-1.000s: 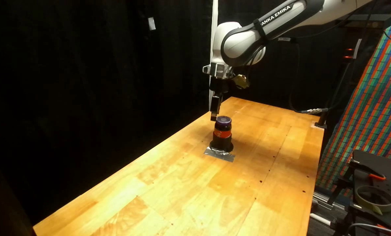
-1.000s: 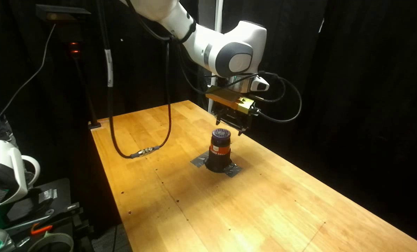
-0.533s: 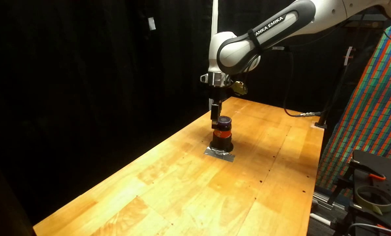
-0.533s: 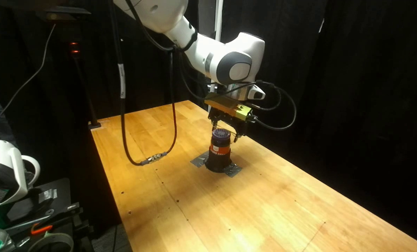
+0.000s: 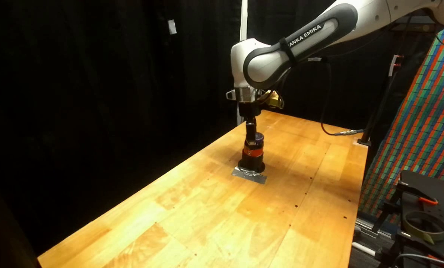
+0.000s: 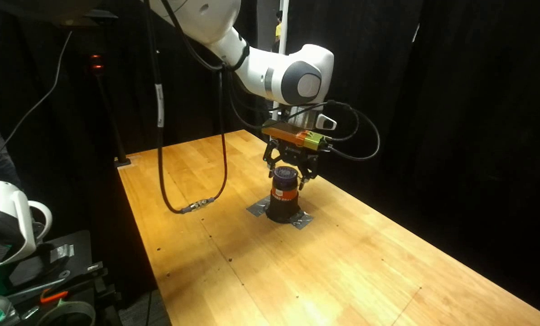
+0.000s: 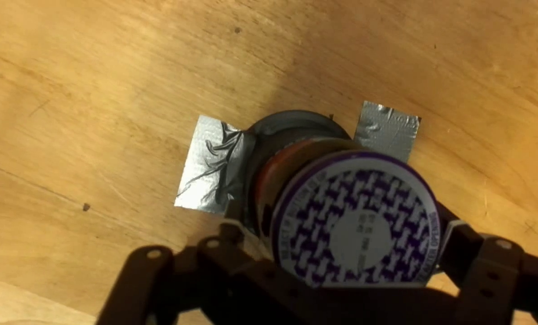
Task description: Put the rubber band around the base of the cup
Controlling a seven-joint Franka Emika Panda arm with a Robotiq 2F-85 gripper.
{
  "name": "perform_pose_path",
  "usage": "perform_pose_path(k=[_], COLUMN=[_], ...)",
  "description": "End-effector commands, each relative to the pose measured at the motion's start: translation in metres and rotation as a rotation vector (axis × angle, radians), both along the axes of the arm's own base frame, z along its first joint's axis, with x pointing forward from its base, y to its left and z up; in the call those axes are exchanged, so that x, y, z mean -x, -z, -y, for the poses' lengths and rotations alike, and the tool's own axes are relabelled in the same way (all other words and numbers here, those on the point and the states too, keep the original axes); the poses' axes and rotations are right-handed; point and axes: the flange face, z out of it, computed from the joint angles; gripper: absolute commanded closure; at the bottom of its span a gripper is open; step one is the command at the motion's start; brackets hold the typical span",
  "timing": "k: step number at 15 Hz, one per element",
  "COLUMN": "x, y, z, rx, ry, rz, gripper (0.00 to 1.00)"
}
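Purple-lidded jar (image 6: 284, 194) stands partly within the spread end effector (image 6: 286, 179); descend vertically, centred left to right, so the apparent rubber band (image 7: 232, 221) seats evenly.

Table (image 5: 207, 216): long, wooden, bright with light
Curtain (image 5: 95, 93): black, behind the table
Patterned sheet (image 5: 423, 115): colorful, beside the table

Grey tape strips (image 7: 206, 167) lie on the wooden table (image 5: 207, 216); a black curtain (image 5: 95, 93) hangs alongside it; a black shelf (image 5: 436, 191) with a roll of tape (image 5: 440, 235) stands beside the table; a multicoloured checked sheet (image 5: 412, 123) hangs beyond its edge.
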Motion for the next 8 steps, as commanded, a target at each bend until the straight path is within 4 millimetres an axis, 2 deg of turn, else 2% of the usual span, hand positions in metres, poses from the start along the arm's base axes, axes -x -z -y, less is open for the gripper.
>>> perform_pose_path(k=[1, 8], x=[0.015, 0.048], y=[-0.008, -0.01], z=[0.003, 0.028], rx=[0.079, 0.084], ry=[-0.011, -0.001], rz=[-0.052, -0.058], gripper=[0.0, 0.0])
